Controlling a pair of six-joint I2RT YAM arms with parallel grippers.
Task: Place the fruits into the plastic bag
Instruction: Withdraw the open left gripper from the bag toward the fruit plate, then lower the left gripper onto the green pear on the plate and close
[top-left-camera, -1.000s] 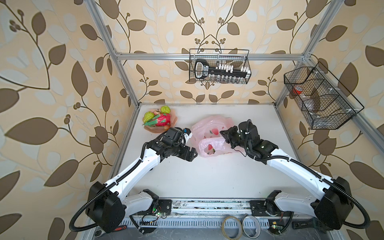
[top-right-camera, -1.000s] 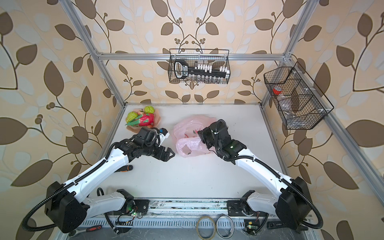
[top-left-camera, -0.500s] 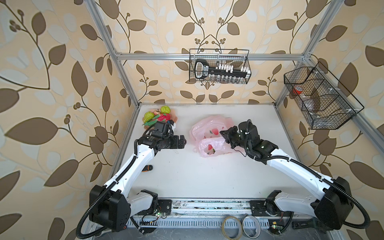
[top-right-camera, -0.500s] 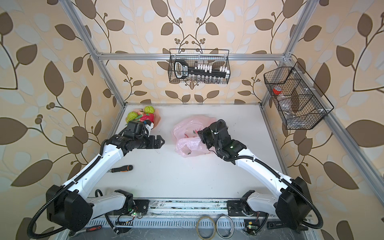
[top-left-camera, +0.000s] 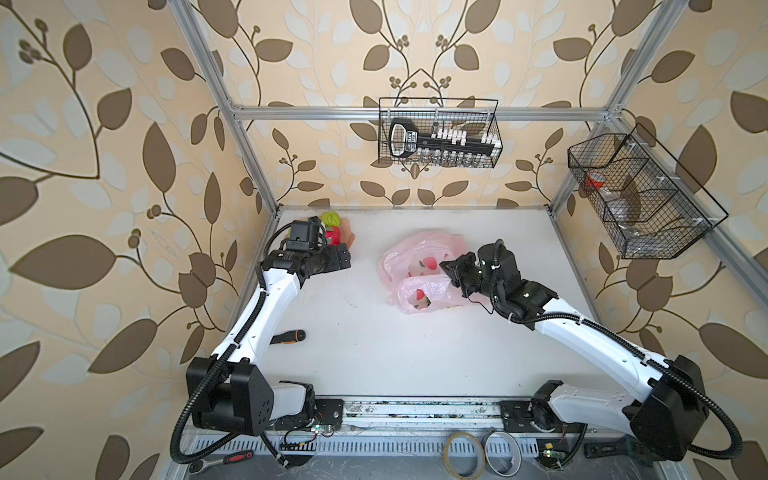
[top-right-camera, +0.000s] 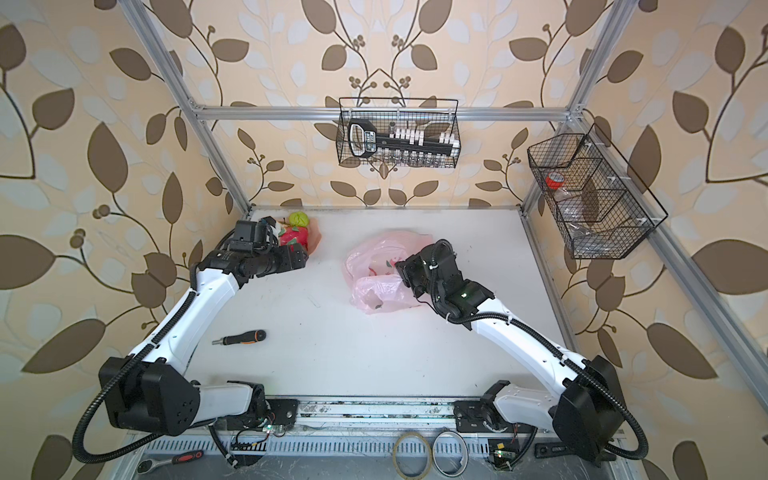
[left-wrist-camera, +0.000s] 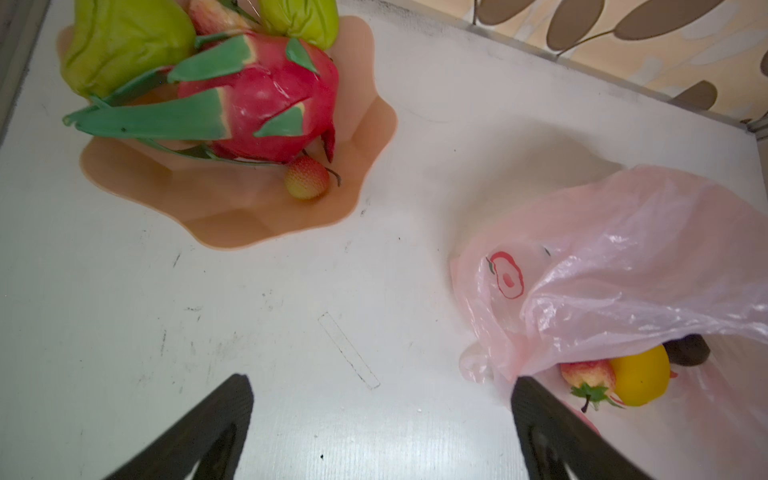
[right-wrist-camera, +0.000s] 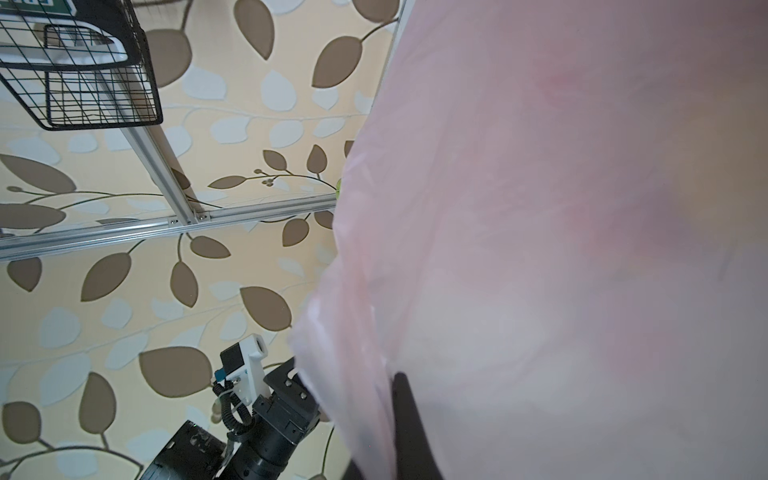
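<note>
The peach-pink dish at the back left holds the fruits: a magenta dragon fruit, two lumpy green ones and a small red-yellow one. My left gripper hangs open and empty over bare table, just in front of the dish. The plastic bag lies mid-table. Inside its mouth I see a yellow lemon, a strawberry and a dark round fruit. My right gripper is shut on the bag's edge and holds it up; pink film fills the right wrist view.
A screwdriver lies on the table near the left arm. Wire baskets hang on the back wall and the right wall. Tape rolls sit beyond the front rail.
My left arm has swung away from the bag's mouth, back and left to the dish, its gripper staying open. The right arm and the bag have not moved.
</note>
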